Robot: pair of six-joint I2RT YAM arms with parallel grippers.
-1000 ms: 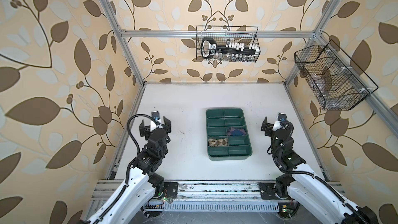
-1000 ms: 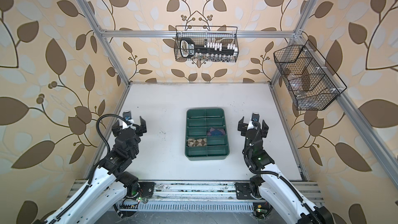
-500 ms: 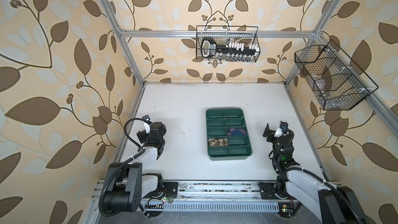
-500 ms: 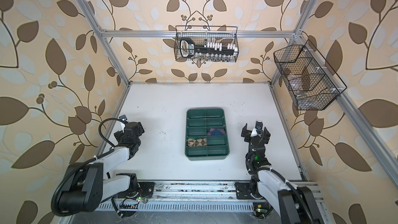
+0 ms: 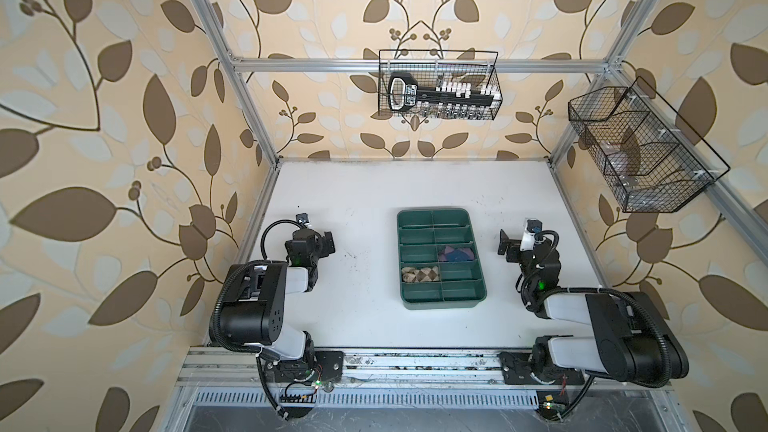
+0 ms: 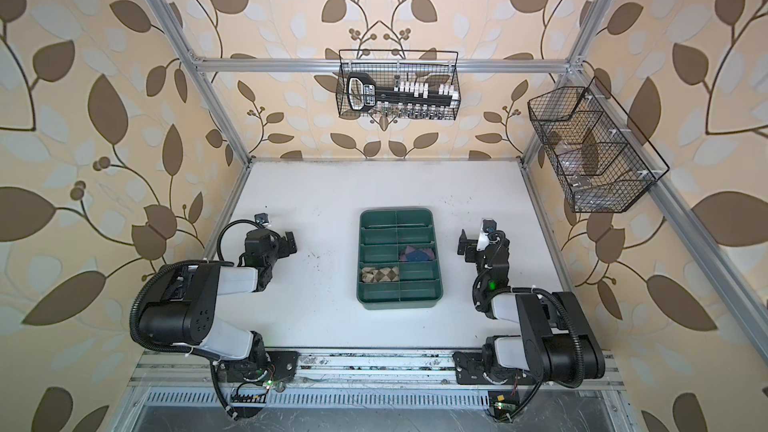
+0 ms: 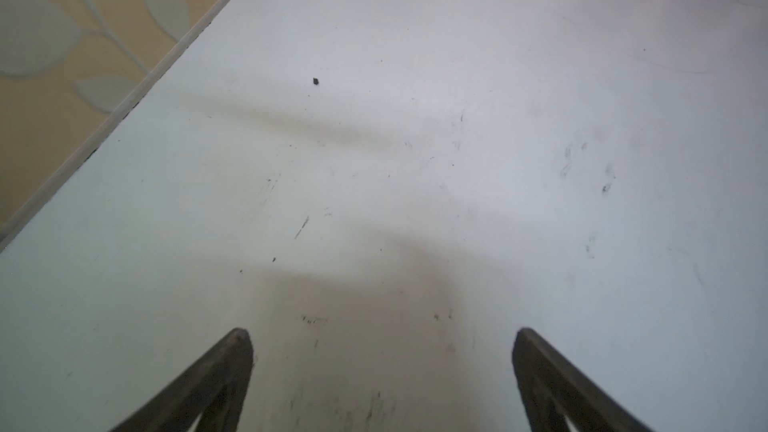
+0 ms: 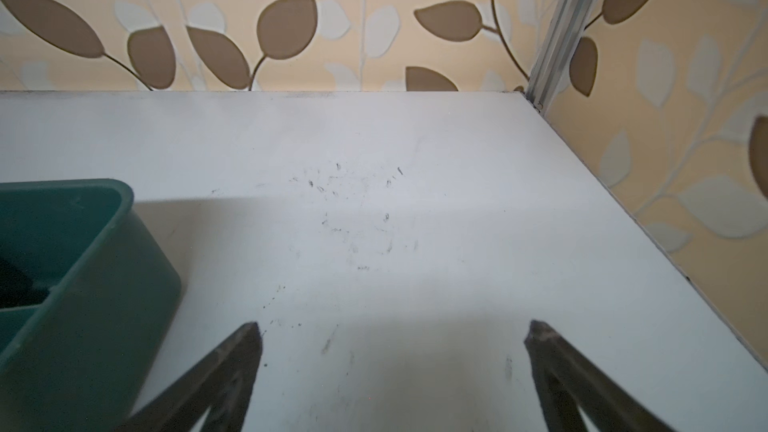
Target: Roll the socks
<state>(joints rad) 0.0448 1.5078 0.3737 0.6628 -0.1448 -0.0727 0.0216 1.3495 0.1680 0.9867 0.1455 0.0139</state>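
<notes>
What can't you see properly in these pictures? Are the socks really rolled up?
- Tan sock and purple sock: in both top views, too small and sunk in their compartments to tell how they are rolled.
- Tray: right wrist view, cut off by the picture's edge; no sock shows.
- Side basket: top views, contents blurred behind wire mesh.
- Back basket: white pieces too tiny to name.

Counted two socks: one tan argyle sock (image 5: 419, 274), one purple sock (image 5: 457, 253). One green tray (image 5: 442, 304), which had ten compartments, two columns by five rows. Two wire baskets hung on the walls: back basket (image 5: 438, 85), right basket (image 5: 640, 151). Two robot arms: left arm (image 5: 257, 301), right arm (image 5: 615, 326). One white counter (image 5: 374, 193).
</notes>
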